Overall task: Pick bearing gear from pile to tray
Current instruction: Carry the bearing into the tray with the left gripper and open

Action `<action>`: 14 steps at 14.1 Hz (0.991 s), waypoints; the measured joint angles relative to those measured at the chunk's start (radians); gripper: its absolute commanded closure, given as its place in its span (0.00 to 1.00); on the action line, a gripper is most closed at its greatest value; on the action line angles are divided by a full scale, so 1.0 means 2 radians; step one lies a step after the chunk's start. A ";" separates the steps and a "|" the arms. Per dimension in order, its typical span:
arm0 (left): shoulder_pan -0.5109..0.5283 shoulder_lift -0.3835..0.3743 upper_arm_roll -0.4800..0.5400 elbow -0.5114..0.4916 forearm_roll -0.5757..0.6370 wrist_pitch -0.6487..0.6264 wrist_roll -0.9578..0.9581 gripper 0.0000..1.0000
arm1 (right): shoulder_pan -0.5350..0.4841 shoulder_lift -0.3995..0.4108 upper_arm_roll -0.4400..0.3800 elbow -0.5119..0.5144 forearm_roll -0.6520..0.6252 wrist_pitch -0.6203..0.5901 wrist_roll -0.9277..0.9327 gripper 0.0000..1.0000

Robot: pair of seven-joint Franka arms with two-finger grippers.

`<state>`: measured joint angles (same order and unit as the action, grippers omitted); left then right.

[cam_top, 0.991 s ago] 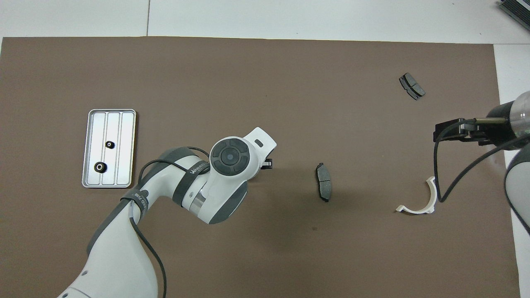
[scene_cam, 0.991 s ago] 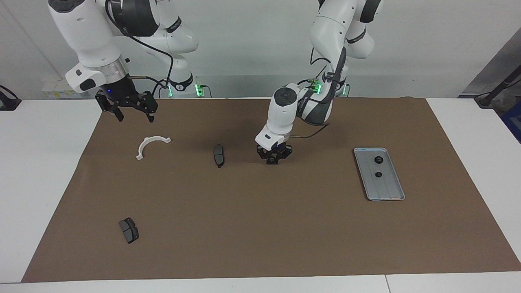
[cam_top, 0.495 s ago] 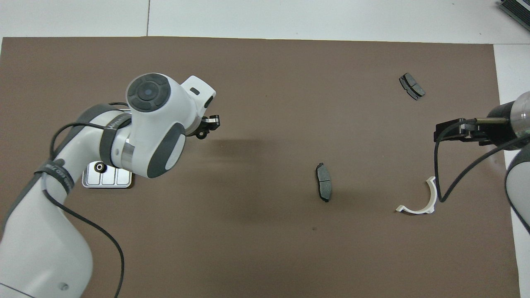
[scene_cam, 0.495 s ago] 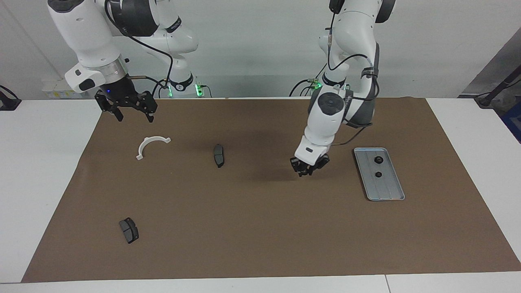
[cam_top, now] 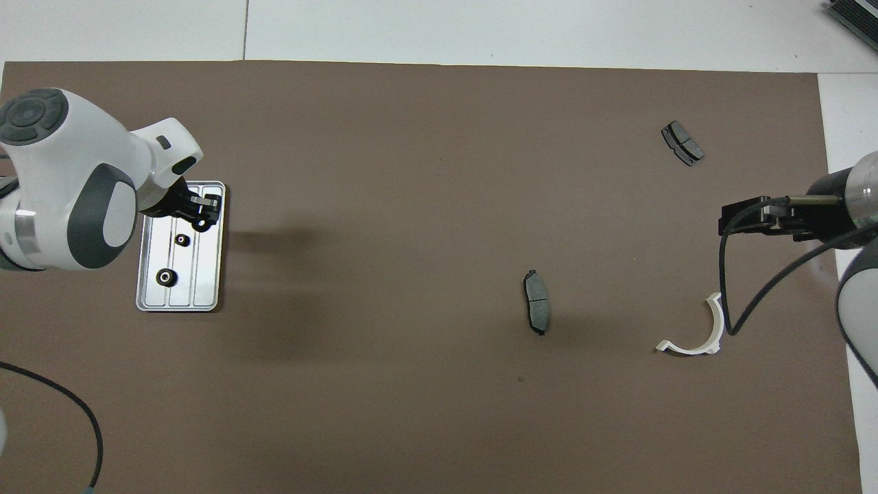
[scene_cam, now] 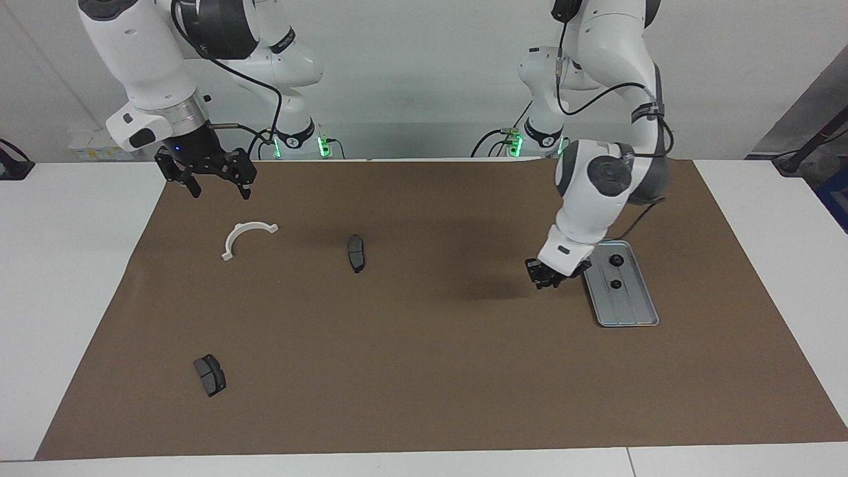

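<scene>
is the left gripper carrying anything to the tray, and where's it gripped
Yes, a small black ring. The left gripper hangs at the edge of the tray, and the ring sits between its fingertips. The right gripper waits, open and holding nothing.

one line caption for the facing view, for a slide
Left gripper hangs at the tray edge, two black rings already inside; right gripper waits above the white bracket.

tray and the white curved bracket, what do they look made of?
Tray: likely metal, silver-grey with a satin sheen, a low raised rim and lengthwise ridges that catch the light. White curved bracket: probably moulded plastic, matte opaque white, thin arc with small end tabs; painted metal can't be ruled out.
</scene>
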<state>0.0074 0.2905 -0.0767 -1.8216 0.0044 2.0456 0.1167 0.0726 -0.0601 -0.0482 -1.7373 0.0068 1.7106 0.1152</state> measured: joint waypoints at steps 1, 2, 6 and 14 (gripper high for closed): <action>0.013 -0.001 0.000 -0.007 0.000 0.004 0.020 0.70 | 0.000 0.000 0.000 0.000 0.000 0.000 0.000 0.00; 0.021 -0.002 0.000 -0.016 0.000 0.014 0.032 0.68 | 0.000 0.000 0.000 0.000 0.000 0.000 0.000 0.00; 0.027 -0.015 -0.003 -0.076 0.000 0.093 0.038 0.51 | 0.000 0.000 0.000 0.000 0.000 0.000 0.000 0.00; 0.025 -0.028 -0.009 -0.094 0.000 0.103 0.021 0.00 | 0.000 0.000 0.000 0.000 0.000 0.000 0.000 0.00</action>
<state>0.0579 0.2354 -0.0938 -2.0100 0.0043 2.2521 0.1578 0.0726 -0.0602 -0.0482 -1.7373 0.0069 1.7106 0.1152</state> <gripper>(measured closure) 0.000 0.000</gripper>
